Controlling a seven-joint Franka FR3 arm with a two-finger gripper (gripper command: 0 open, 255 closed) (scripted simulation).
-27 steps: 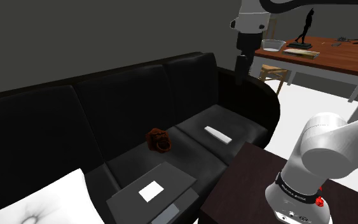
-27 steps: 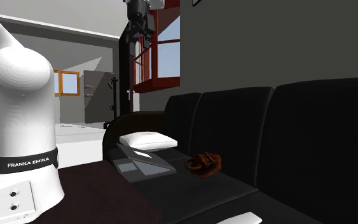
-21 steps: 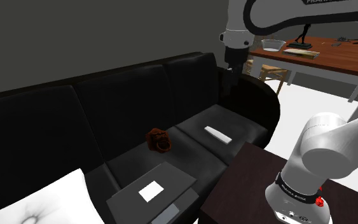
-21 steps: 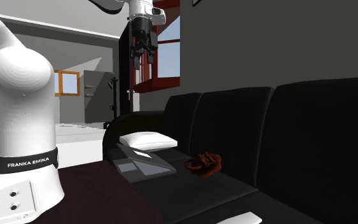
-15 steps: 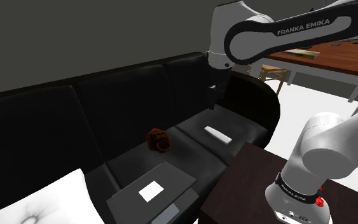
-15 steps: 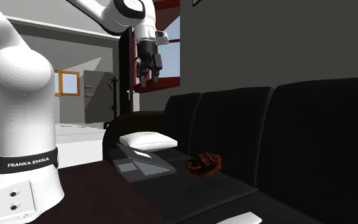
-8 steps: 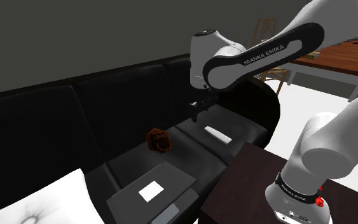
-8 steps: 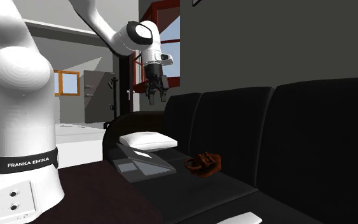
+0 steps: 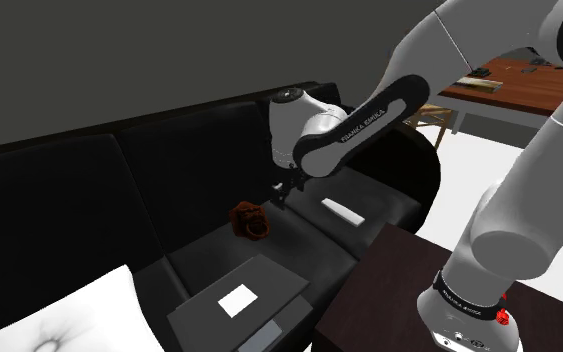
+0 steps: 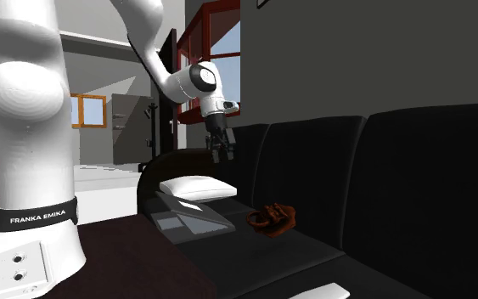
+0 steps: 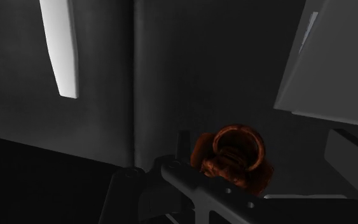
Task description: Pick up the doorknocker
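- Rust-brown and lumpy, with a ring at its front, the doorknocker (image 9: 250, 221) is lying on the black sofa (image 9: 199, 150) just left of centre in the shoulder view. It is sitting on the seat, close to the foot of the backrest and near a seam between two cushions.
- The gripper (image 9: 282, 196) is hovering just right of the doorknocker and above it in that view, not touching it. In the second exterior view its fingers are standing a little apart and gripping nothing.
- What is likely to go wrong:
  - The fingertips may be pressing into the soft cushion before they are bracketing the knocker, tipping it or rolling it toward the backrest.
  - A grip on the ring alone may be leaving the heavier body swinging or slipping out.
  - An off-centre approach may be nudging it into the seam.
- The backrest is rising directly behind the target, so room on that side is looking tight.
- A white flat slab (image 9: 343, 212) is lying right of centre and a grey flat case (image 9: 269, 290) at lower centre, both well apart from the knocker.
- Open room is lying above the knocker and toward the seat's front edge.
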